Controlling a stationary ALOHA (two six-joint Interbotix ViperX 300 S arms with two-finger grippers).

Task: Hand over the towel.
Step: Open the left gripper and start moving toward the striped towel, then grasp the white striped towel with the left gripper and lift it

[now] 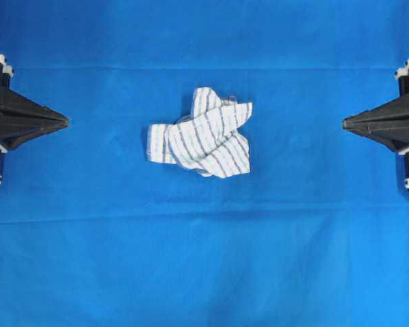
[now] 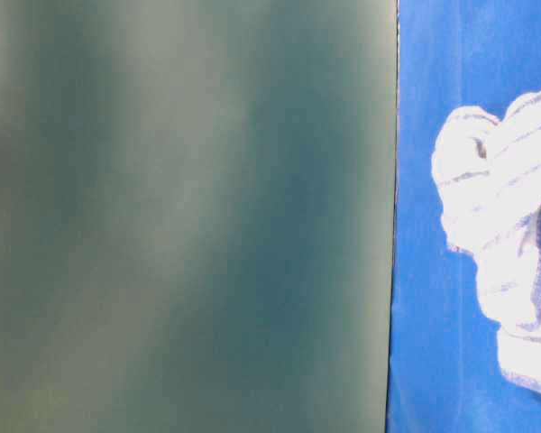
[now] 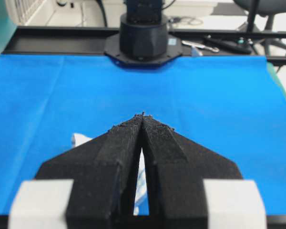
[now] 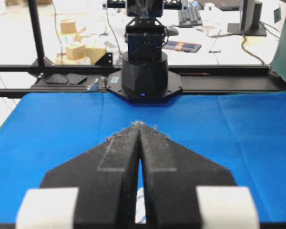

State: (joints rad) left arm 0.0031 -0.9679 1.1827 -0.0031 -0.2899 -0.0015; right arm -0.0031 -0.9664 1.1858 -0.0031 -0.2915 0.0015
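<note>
The towel (image 1: 203, 135), white with thin blue-grey stripes, lies crumpled in a heap at the middle of the blue cloth. In the table-level view the towel (image 2: 505, 234) fills the right edge. My left gripper (image 1: 65, 122) sits at the far left, shut, its tips pointing toward the towel and well apart from it. My right gripper (image 1: 345, 123) mirrors it at the far right, shut and empty too. In the left wrist view the gripper (image 3: 142, 115) has its tips touching, with a bit of towel (image 3: 80, 140) showing beside and behind the fingers. The right wrist view shows that gripper (image 4: 139, 124) closed as well.
A large plain blue cloth (image 1: 204, 259) covers the whole table. Each wrist view shows the opposite arm's black base (image 3: 143, 38) (image 4: 144, 78) at the table's far edge. A blurred dark green panel (image 2: 180, 216) fills the left of the table-level view.
</note>
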